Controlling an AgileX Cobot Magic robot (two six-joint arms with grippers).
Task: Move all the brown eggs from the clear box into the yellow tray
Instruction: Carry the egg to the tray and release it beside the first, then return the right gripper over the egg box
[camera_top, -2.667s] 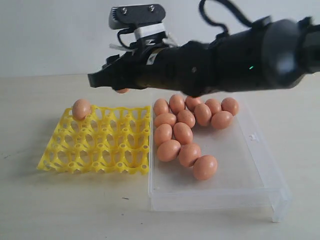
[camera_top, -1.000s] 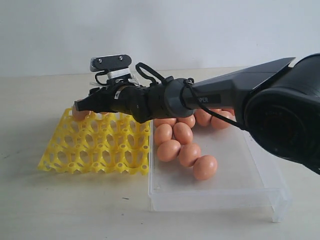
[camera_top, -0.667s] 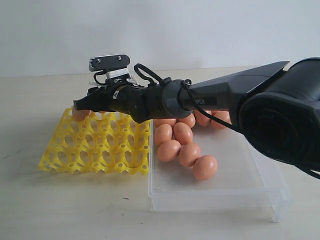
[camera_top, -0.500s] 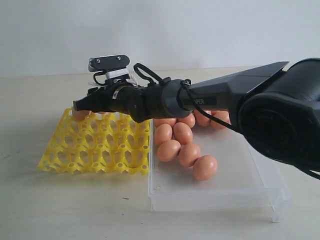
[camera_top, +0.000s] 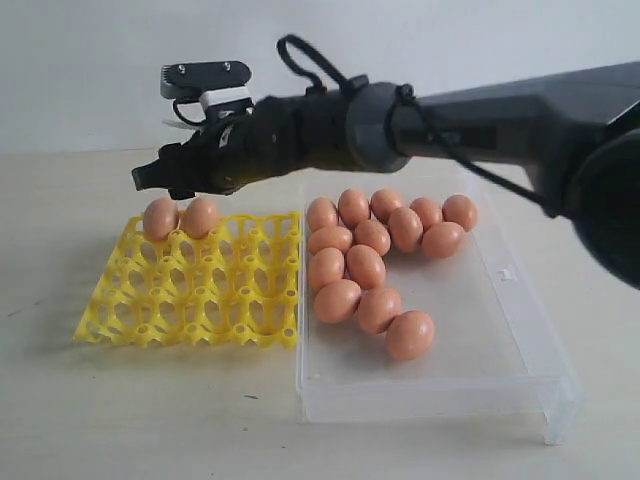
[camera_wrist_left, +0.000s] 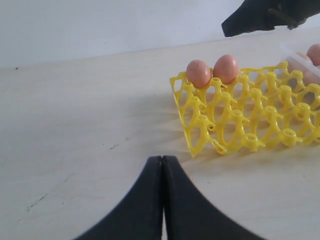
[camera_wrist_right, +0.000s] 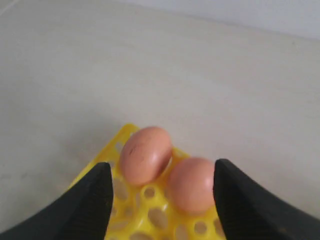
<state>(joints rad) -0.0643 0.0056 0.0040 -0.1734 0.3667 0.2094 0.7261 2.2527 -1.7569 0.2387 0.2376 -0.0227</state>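
Two brown eggs (camera_top: 161, 217) (camera_top: 200, 216) sit side by side in the far-left cells of the yellow tray (camera_top: 195, 283). Several more brown eggs (camera_top: 365, 265) lie in the far part of the clear box (camera_top: 440, 385). My right gripper (camera_top: 145, 178) hangs open above the two tray eggs, holding nothing. In the right wrist view its fingers flank both eggs (camera_wrist_right: 145, 155) (camera_wrist_right: 191, 184) from above, apart from them. My left gripper (camera_wrist_left: 162, 161) is shut and empty above the bare table, in front of the tray (camera_wrist_left: 240, 125) with its two eggs (camera_wrist_left: 198, 73) (camera_wrist_left: 226, 68).
The right arm (camera_top: 450, 110) reaches across from the right, over the box's far end. The clear box stands right against the tray's right side. A pale wall rises behind the beige table (camera_top: 150, 410).
My right gripper has opened, let go of an egg in the cell beside the first one, and risen above the tray. Two eggs now stand in the tray instead of one.
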